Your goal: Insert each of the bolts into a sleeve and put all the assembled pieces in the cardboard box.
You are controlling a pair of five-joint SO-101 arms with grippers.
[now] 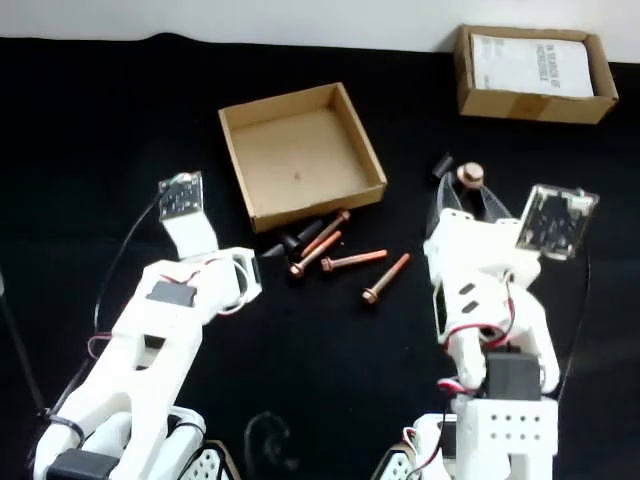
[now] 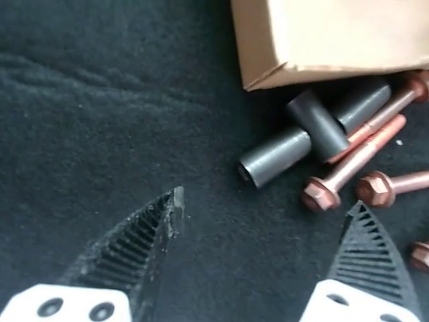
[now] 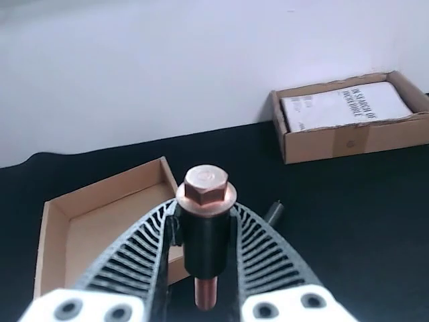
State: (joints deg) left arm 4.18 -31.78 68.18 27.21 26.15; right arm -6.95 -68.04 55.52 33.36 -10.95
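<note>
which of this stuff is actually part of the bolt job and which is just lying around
Part of the job:
- open box
- loose bolts
- sleeves
- sleeved bolt, held in the right gripper

Lying about:
- far box
- printed sheet inside it

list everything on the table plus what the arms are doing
cardboard box: 1, brown, open, mid table
second box: 1, brown, far right, white printed sheet inside
loose bolts: 4, copper, in front of the cardboard box
loose sleeves: 3, dark grey, at that box's near corner
lone sleeve: 1, dark, by the right claw
assembled piece: 1, copper bolt in black sleeve, in the right claw
cloth: 1, black, covering table
left claw: open, near the loose sleeves
right claw: shut on the assembled piece
</note>
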